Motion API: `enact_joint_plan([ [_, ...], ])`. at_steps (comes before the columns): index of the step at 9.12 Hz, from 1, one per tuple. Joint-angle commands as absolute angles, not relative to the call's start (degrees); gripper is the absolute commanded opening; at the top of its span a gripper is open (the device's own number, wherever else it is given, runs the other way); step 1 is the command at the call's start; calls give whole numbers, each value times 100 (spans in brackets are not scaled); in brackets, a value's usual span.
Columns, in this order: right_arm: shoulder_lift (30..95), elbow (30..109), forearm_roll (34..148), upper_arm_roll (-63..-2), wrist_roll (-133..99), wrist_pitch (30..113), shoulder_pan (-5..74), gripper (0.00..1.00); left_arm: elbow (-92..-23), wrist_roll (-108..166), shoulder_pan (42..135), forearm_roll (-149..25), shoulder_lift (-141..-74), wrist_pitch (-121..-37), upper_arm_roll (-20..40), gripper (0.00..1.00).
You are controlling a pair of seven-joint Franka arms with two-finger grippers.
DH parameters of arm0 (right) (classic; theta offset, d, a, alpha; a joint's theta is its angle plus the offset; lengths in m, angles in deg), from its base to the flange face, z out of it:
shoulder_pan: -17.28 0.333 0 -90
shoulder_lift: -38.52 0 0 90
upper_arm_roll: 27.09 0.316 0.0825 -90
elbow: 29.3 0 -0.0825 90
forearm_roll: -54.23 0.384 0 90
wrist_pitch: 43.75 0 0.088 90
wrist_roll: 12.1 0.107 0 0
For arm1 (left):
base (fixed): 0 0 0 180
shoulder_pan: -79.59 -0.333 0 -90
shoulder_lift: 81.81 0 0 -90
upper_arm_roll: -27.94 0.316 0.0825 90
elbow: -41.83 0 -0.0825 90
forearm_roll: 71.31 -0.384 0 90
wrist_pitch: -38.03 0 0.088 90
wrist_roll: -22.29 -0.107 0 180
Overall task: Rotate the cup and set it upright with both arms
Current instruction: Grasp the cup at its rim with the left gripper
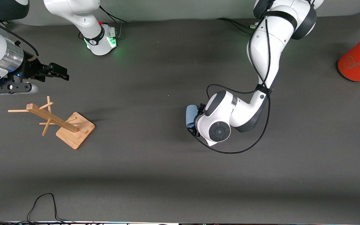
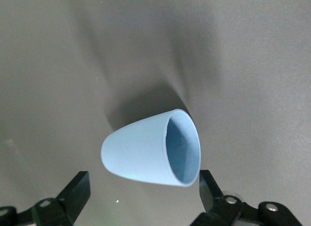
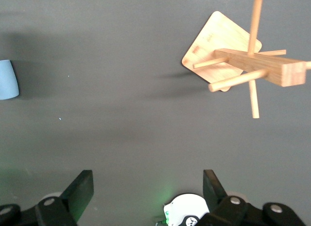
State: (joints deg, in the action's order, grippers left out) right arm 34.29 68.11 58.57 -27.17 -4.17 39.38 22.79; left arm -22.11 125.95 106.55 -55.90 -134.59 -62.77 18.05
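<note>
Cup (image 1: 191, 115) lies on its side on the dark table (image 1: 155, 162), a little right of the front frame's centre, touching nothing else on the surface. In the left wrist view the cup (image 2: 150, 150) shows its open mouth, with the left gripper (image 2: 143, 197) low over it — black fingers (image 2: 208, 189) spread wide apart, one on each side of the cup, neither visibly pressing it. In the front view the left gripper (image 1: 196, 120) is mostly hidden under its white wrist. At the frame's upper left the right gripper (image 1: 62, 75) hangs in the air above the table, its arm moving; its fingers (image 3: 80, 189) stand well apart and hold nothing. Below it in the frame stands a wooden mug rack (image 1: 62, 125) — an orange can (image 1: 359, 61) sits at the right edge
</note>
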Motion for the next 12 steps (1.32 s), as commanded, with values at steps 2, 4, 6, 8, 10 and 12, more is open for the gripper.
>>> enact_joint_plan([
  [2,3210,6984,5783,-2999,-657,4054,2256,100,-2066,12915,10780,-5655,-13727,-6305,1854,74],
  [4,3210,6774,5783,-3105,-727,4036,2264,100,-2049,13075,10798,-5637,-13710,-5938,1827,9],
  [6,3211,6782,5783,-3122,-736,4027,2264,100,-2031,13075,10789,-5628,-13666,-5603,1801,0],
  [8,3228,6782,5792,-3131,-1173,4036,2256,100,-2013,13066,10789,-5628,-13587,-5470,1801,0],
  [10,3263,6756,5853,-3061,-1097,4036,2308,100,-1970,13240,10789,-5637,-13394,-5478,1801,0],
  [12,3298,6747,5854,-3061,-1114,4054,2308,100,-1812,14596,10929,-6369,-13262,-5495,1836,0],
])
